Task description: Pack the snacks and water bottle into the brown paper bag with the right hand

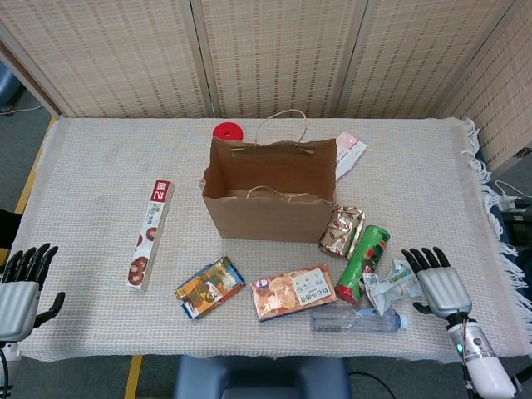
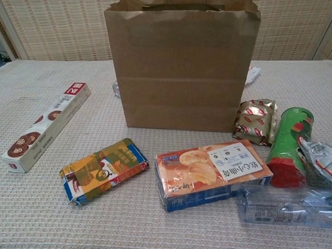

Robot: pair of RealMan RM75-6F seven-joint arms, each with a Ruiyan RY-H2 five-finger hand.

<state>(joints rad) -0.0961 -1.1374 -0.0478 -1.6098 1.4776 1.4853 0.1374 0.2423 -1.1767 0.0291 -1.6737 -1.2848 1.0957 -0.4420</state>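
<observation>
The brown paper bag (image 1: 270, 193) (image 2: 182, 67) stands open and upright mid-table. In front of it lie an orange cracker box (image 1: 293, 291) (image 2: 210, 171), a yellow-blue snack pack (image 1: 209, 287) (image 2: 102, 168), a gold-red foil packet (image 1: 342, 231) (image 2: 255, 121), a green chip can (image 1: 363, 262) (image 2: 289, 145), a crumpled clear wrapper (image 1: 390, 284) (image 2: 316, 155) and a clear water bottle (image 1: 357, 319) (image 2: 284, 206). A long cookie box (image 1: 150, 233) (image 2: 44, 126) lies to the left. My right hand (image 1: 439, 281) is open, just right of the wrapper and bottle. My left hand (image 1: 21, 291) is open at the table's left front corner.
A red round lid (image 1: 226, 131) and a white-pink packet (image 1: 349, 153) lie behind the bag. The woven cloth (image 1: 108, 158) covers the table, fringed at its right edge. Wicker screens stand behind.
</observation>
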